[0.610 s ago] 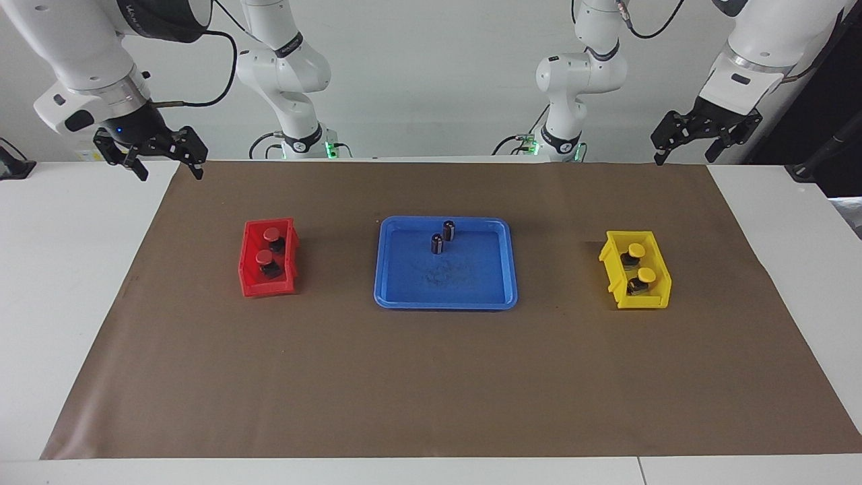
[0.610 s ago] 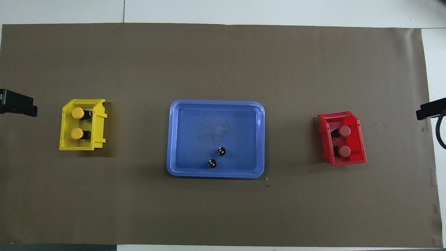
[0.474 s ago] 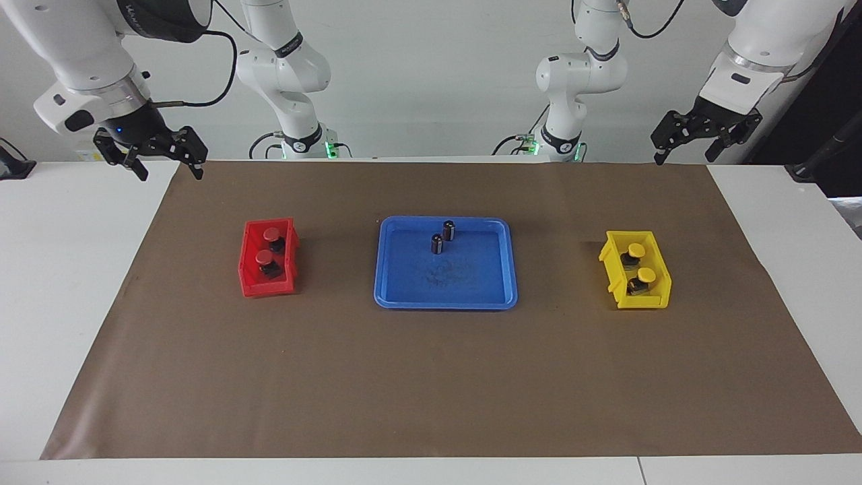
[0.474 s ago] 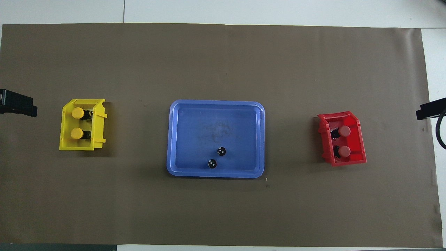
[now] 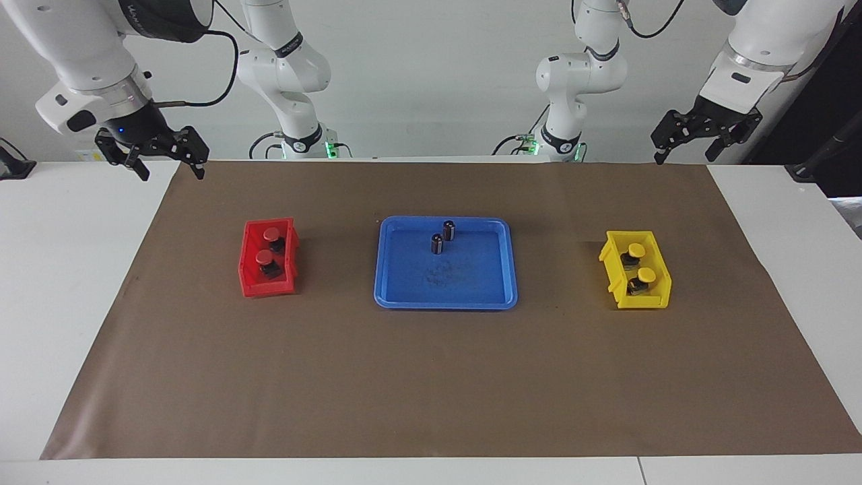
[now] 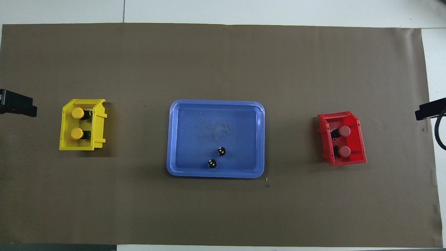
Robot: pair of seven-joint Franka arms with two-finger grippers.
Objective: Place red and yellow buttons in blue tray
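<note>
Facing view: left gripper (image 5: 695, 139), right gripper (image 5: 166, 155) held wide apart, empty (staging judged); red-capped buttons (image 5: 267, 252), yellow-capped buttons (image 5: 638, 266) unmoved from bins; shallow blue plastic tray (image 5: 502, 296) awaiting.

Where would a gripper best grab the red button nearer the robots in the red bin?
Probably by its round cap, coming straight down. That red button stands cap-up in the red bin, whose walls block a sideways approach, and its dark base sits low beside the second button.
</note>
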